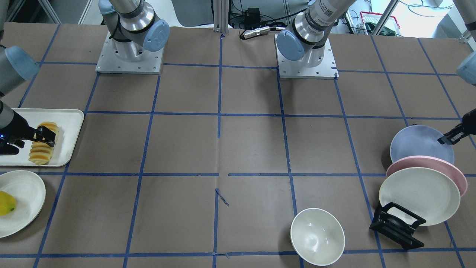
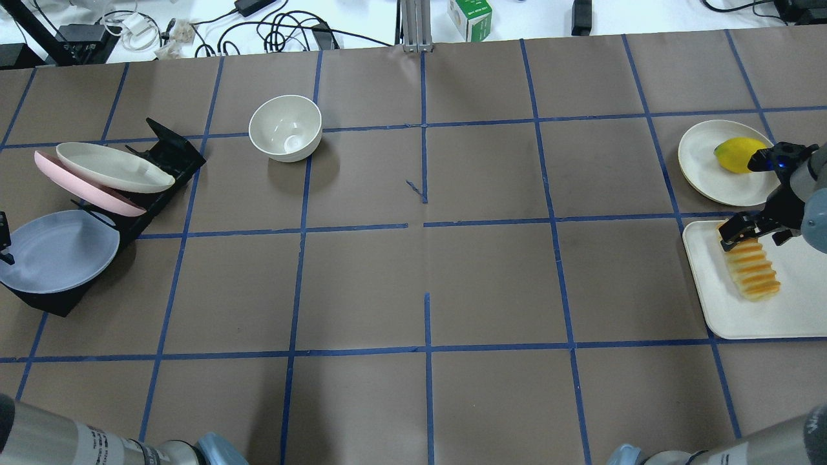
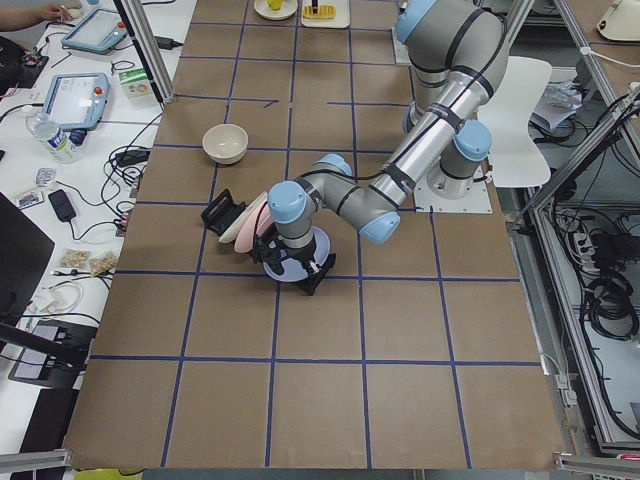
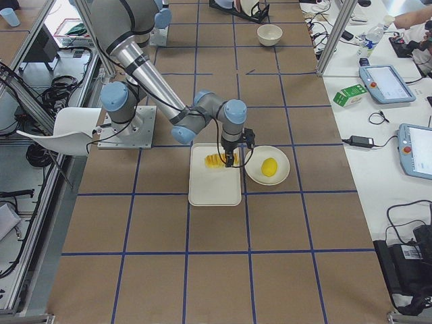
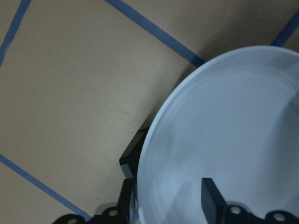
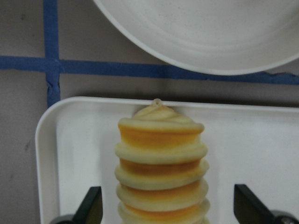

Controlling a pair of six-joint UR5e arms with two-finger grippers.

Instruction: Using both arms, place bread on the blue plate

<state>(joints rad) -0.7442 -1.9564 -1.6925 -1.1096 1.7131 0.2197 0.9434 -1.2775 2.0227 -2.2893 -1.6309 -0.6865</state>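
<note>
The bread [image 1: 41, 154] is a ridged orange-yellow loaf lying on a white tray [image 1: 67, 123] at the robot's right end of the table; it also shows in the overhead view [image 2: 753, 274] and the right wrist view [image 6: 161, 163]. My right gripper [image 1: 46, 136] is open, its fingers [image 6: 91, 207] set wide on either side of the loaf's far end. The blue plate [image 1: 418, 143] leans in the black rack [image 1: 396, 225] at the other end. My left gripper [image 1: 450, 138] is closing, its jaws straddling the plate's rim [image 5: 233, 130].
A pink plate [image 1: 446, 167] and a cream plate [image 1: 418, 195] lean in the same rack beside the blue one. A white bowl [image 1: 317, 236] stands on the far side of the table. A cream plate [image 1: 22, 201] with a yellow fruit [image 1: 5, 203] sits next to the tray.
</note>
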